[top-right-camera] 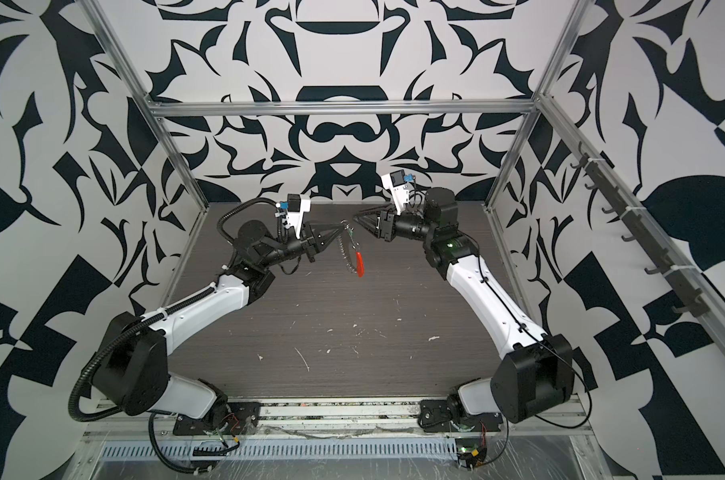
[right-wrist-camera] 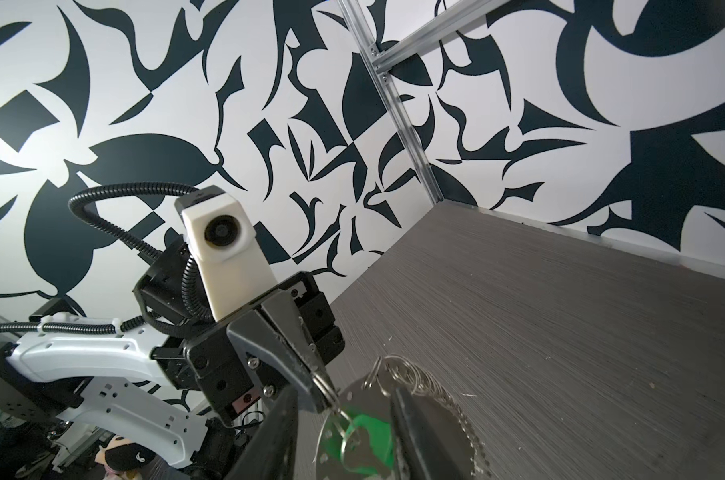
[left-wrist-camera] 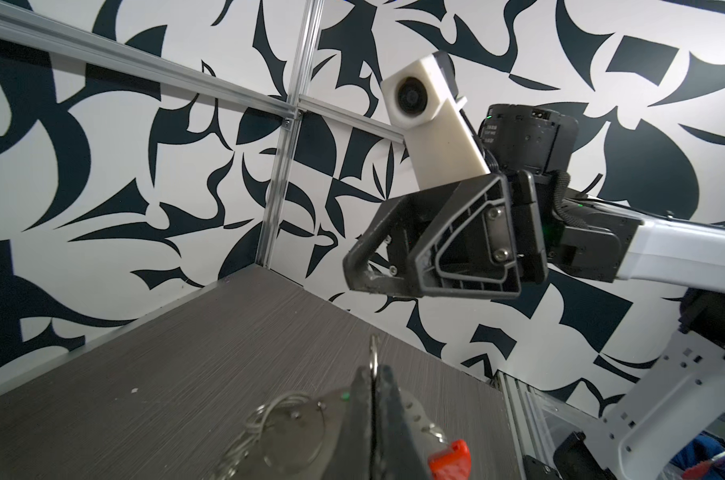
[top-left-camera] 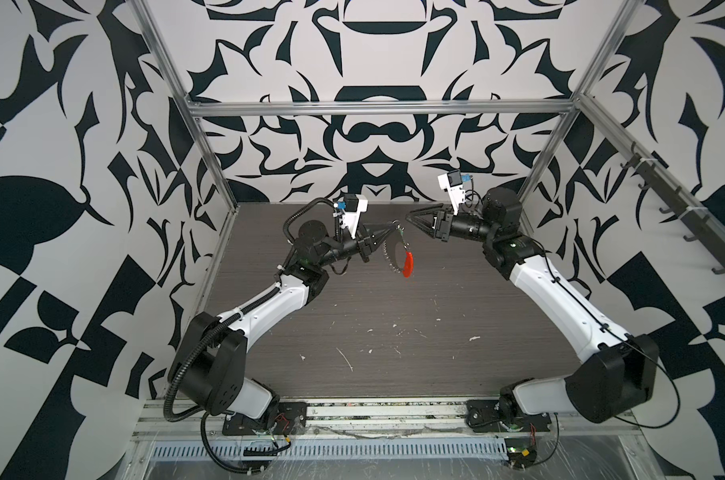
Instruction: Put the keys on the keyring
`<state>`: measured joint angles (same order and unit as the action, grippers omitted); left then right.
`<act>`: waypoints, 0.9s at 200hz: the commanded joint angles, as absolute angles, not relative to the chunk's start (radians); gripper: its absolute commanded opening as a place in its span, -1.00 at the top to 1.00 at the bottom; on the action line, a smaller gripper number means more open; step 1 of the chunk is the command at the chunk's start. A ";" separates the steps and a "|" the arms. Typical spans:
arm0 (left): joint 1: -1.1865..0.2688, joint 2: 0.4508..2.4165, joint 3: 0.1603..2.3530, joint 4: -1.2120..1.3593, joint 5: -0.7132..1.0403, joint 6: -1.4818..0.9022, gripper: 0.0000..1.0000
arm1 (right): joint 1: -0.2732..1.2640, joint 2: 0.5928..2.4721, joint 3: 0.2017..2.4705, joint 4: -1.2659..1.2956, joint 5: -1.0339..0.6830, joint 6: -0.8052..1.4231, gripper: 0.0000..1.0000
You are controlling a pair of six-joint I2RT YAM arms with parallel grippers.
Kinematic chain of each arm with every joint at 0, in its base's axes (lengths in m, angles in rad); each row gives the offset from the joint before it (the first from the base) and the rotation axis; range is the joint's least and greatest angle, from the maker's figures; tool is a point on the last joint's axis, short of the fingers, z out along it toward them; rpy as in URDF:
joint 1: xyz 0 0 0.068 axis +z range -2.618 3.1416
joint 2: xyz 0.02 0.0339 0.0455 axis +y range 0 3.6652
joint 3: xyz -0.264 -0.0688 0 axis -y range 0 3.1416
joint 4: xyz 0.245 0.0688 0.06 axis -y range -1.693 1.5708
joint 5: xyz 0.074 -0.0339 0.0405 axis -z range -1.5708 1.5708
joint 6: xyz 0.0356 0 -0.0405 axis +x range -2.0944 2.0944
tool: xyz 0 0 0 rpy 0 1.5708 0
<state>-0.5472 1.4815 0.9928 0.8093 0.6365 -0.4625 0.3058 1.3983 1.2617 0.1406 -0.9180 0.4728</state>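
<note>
Green tag [right-wrist-camera: 371, 430] looks threaded onto keyring [top-left-camera: 388, 254] pinched by left claw [top-left-camera: 392, 227]; right claw [top-left-camera: 409, 217] spread beside it. I reckon done.

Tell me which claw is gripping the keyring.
The left claw, pinched shut on the top of the wire keyring, which hangs beneath it. The right claw faces it with jaws apart, gripping nothing.
</note>
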 commanded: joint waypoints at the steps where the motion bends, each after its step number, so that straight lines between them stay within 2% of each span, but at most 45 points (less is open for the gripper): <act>1: -0.545 1.485 1.037 0.928 0.668 -0.528 1.00 | 0.322 1.403 1.269 0.237 -0.963 0.497 0.19; 49: -0.542 1.490 1.026 0.990 0.651 -0.555 1.00 | 0.331 1.410 1.244 0.301 -0.976 0.541 0.26; 95: -0.537 1.510 1.023 1.032 0.644 -0.589 1.00 | 0.337 1.414 1.217 0.417 -0.997 0.631 0.40; 180: -0.535 1.532 1.024 1.077 0.619 -0.616 1.00 | 0.376 1.429 1.203 0.445 -0.995 0.651 0.69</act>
